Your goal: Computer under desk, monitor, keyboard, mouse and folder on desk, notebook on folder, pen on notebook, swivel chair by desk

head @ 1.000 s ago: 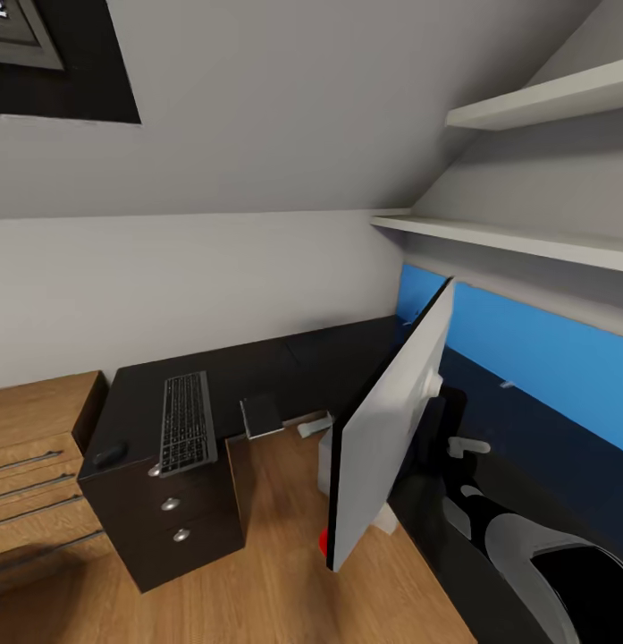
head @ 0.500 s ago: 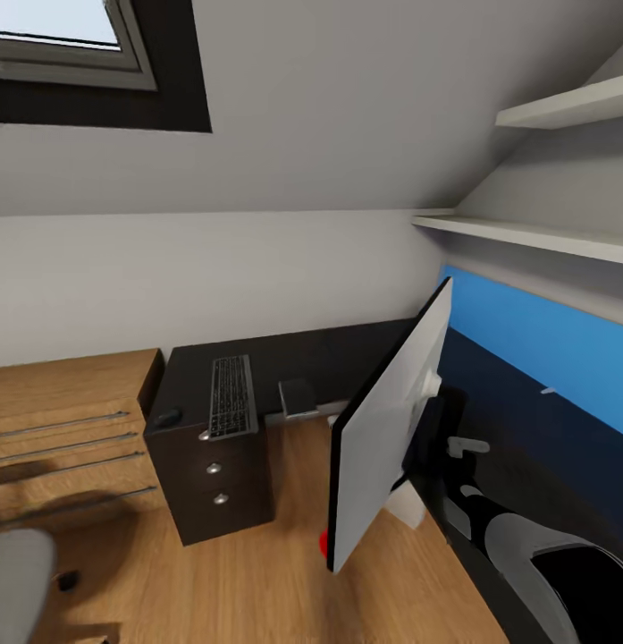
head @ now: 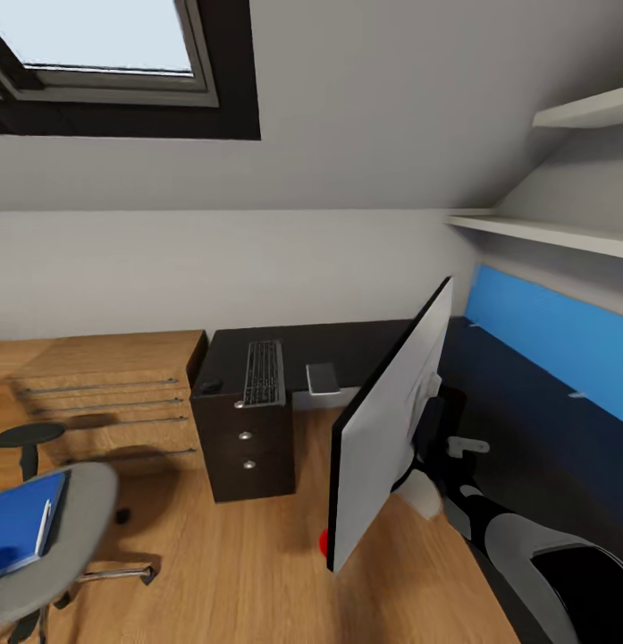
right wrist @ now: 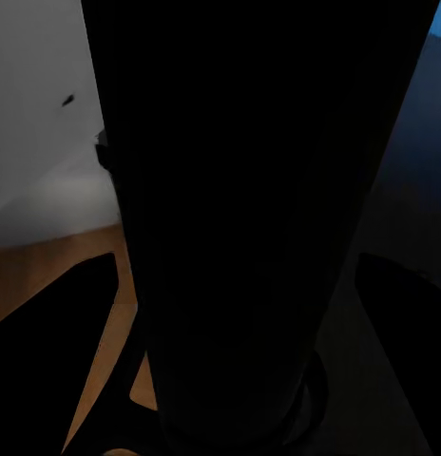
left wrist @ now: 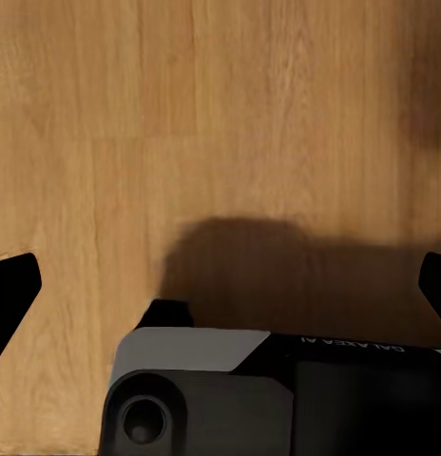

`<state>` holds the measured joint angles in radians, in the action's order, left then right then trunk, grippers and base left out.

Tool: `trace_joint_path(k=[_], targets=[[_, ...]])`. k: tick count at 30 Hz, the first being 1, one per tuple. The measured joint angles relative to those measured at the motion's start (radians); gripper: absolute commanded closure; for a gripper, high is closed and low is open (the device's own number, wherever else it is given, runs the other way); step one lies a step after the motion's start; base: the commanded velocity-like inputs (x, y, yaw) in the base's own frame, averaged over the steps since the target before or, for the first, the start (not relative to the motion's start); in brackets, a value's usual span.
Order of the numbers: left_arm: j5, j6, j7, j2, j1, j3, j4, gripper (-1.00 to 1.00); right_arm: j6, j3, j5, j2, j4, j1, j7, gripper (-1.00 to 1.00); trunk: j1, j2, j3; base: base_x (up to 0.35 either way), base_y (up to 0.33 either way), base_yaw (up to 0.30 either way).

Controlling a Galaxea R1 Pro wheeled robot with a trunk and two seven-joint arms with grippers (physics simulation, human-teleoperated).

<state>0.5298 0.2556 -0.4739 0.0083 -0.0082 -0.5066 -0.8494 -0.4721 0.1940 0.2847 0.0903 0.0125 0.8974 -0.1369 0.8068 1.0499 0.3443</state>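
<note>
So progress check: not that far in imo. The monitor (head: 383, 429) isn't on the surface yet. It hangs tilted over the wood floor (head: 257, 572), and in the right wrist view the right jaws sit either side of its dark neck (right wrist: 239, 237), so I'd say they're clamped on it and carrying it, though it's too dark there to see actual contact. The left jaws are spread wide with nothing between them, just floor below. Well ahead of the right jaws, the desk (head: 365, 344) already has the keyboard (head: 264, 373) on it, the mouse (head: 210, 386) just beside that on the far side from the monitor, and the notebook (head: 323, 378) on the near side, at the front edge. Way off to the left jaws' side is the swivel chair (head: 79, 528), well apart from the desk, with the folder (head: 21, 532) lying on its seat and what looks like the pen (head: 45, 528) on top. Can't make out the computer. Left to do: set the monitor down, probably regroup the keyboard and mouse beside it, move the folder, stack the notebook and pen, roll the chair over.
</note>
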Motion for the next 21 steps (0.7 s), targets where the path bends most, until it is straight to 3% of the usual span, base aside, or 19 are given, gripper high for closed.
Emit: trace_joint_path(k=[7, 10, 18, 21], targets=[[0.0, 0.0, 0.0, 0.0, 0.0, 0.0, 0.0, -1.0, 0.003, 0.024, -0.023, 0.0, 0.002, 0.0, 0.002, 1.0, 0.0, 0.0, 0.0, -0.288, -0.195, 0.109], [0.0, 0.001, 0.0, 0.0, 0.0, 0.0, 0.0, -1.0, 0.003, 0.005, -0.016, 0.001, 0.002, 0.0, 0.003, 1.0, 0.0, 0.0, 0.0, -0.323, -0.06, 0.005], [-0.005, -0.002, 0.0, -0.016, 0.0, -0.003, 0.001, -1.0, 0.003, -0.011, -0.015, -0.001, 0.001, 0.0, 0.0, 1.0, -0.001, 0.0, 0.0, 0.0, 0.0, 0.0], [-0.006, -0.016, 0.001, -0.015, 0.0, -0.005, 0.001, -1.0, 0.003, 0.005, -0.022, 0.003, 0.003, 0.0, 0.0, 1.0, -0.001, 0.0, 0.0, 0.0, 0.0, 0.0]])
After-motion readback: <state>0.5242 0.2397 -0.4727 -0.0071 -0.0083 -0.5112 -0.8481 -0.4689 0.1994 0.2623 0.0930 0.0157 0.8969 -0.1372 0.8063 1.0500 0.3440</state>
